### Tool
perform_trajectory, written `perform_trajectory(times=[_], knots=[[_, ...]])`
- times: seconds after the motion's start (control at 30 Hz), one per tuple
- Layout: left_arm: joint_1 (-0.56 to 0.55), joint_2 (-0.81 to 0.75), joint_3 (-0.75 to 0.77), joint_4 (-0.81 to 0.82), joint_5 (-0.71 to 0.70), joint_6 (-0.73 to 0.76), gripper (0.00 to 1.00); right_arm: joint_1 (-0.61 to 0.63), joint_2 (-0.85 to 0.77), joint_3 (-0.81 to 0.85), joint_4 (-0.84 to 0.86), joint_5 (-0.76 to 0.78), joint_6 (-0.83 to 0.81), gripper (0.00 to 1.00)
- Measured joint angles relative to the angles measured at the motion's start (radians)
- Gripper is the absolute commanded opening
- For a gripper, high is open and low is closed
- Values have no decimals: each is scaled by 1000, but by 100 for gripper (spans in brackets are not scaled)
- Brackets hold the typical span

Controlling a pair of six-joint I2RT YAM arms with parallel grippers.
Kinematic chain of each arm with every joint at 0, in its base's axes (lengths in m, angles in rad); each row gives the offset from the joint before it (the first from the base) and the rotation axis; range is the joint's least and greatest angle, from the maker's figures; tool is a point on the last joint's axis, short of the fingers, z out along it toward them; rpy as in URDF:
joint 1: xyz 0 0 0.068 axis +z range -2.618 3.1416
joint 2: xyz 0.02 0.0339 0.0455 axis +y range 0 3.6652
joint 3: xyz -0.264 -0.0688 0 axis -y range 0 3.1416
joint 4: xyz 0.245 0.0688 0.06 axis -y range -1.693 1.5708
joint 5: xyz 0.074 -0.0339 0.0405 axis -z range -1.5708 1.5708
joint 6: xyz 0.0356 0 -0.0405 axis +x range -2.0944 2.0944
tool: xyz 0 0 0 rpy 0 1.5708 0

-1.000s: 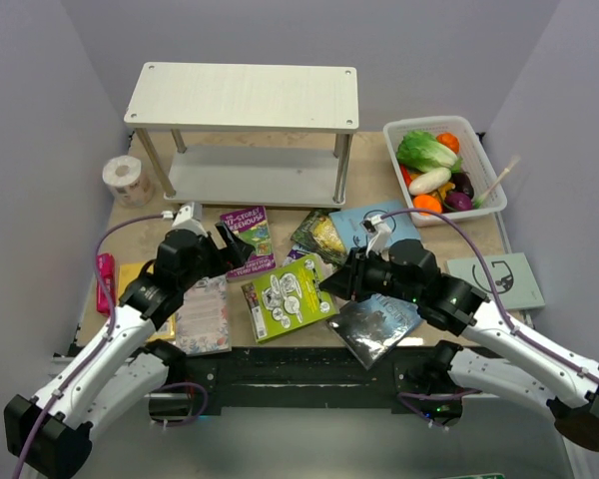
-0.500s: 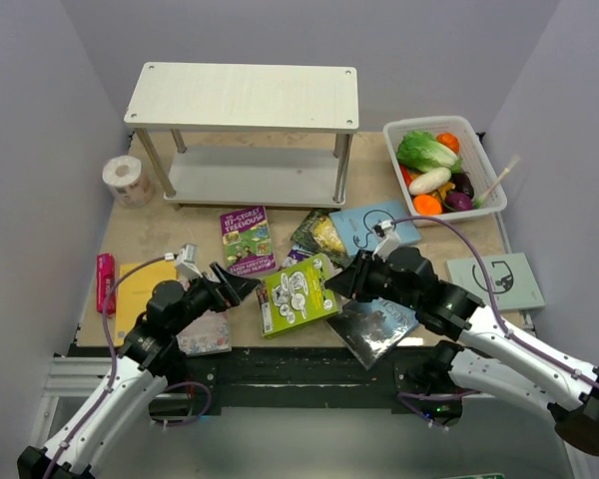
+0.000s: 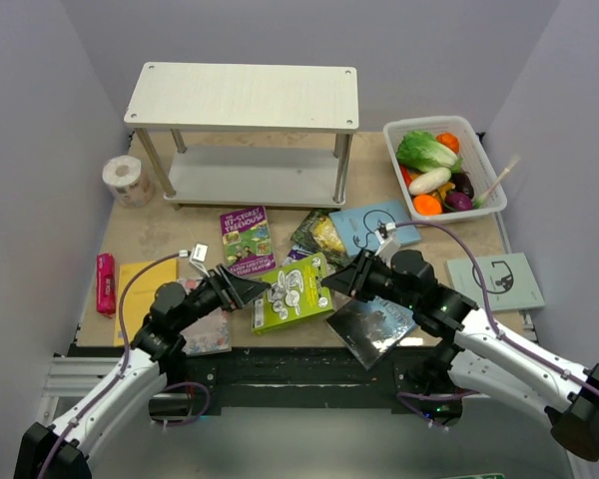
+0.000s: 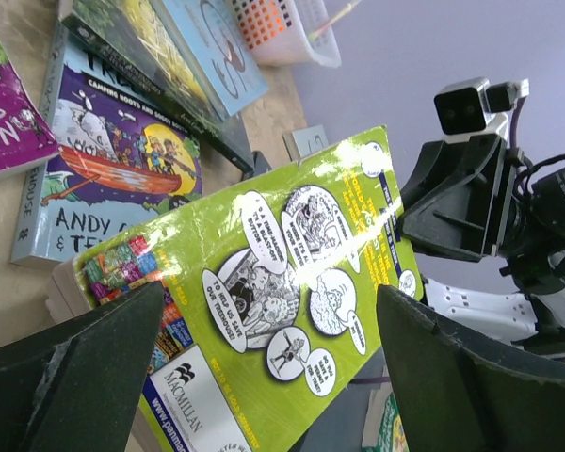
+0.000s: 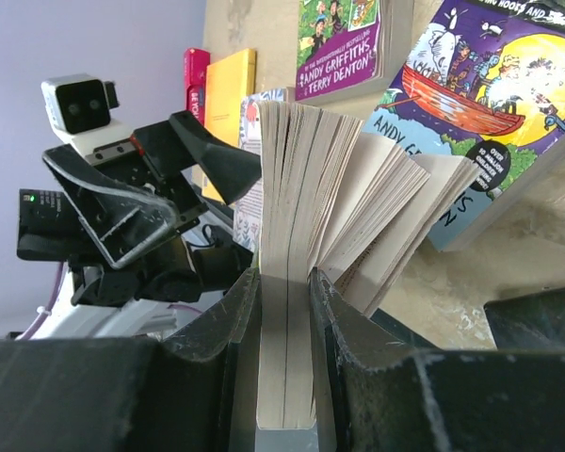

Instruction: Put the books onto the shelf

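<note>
Left wrist view fills up with the lime-green book (image 4: 282, 311): cartoon speech bubbles all over the cover and "MACMILLAN" printed near its lower corner. The left gripper (image 4: 268, 292) stands wide, one dark finger on each side of the book's near end; whether they touch it cannot be told. Behind, flat on the table (image 4: 19, 282), lies a ship-cover book (image 4: 113, 179) lettered "ANDY" along its edge.

Over to the right wrist view: the right gripper (image 5: 284, 282) is clamped on the lime-green book's page block (image 5: 292, 235), with loose pages fanning out above the jaws. Only here can "ANDY GRIFFITHS & TERRY DENTON" be read, on the purple book (image 5: 344, 42) at the top of the frame. The yellow book (image 5: 228, 94) and pink marker (image 5: 196, 71) sit at upper left.

Top external view gives the layout the wrists miss. The lime-green book (image 3: 293, 292) is at lower centre, between the left gripper (image 3: 248, 291) and the right gripper (image 3: 337, 282). The shelf (image 3: 245, 97) stands at upper centre, well apart. The purple book (image 3: 246, 239) reads "TREEHOUSE". A light-blue book (image 3: 374, 222) and a grey-green book (image 3: 499, 279) lie to the right, and the ship cover is almost hidden here.
</note>
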Motion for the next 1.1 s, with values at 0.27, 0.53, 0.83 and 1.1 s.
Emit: perform_trajectory(times=[0.27, 0.53, 0.83, 1.1], knots=[[0, 45, 0, -31, 16, 27, 98, -23, 0, -1, -29, -4, -32, 0], [0, -15, 46, -310, -213, 135, 97, -22, 25, -1, -158, 72, -134, 0], [-5, 396, 201, -197, -252, 246, 91, -44, 209, 31, -208, 215, -244, 49], [-20, 477, 202, -101, -238, 261, 90, -82, 178, 130, -269, 278, -284, 92]])
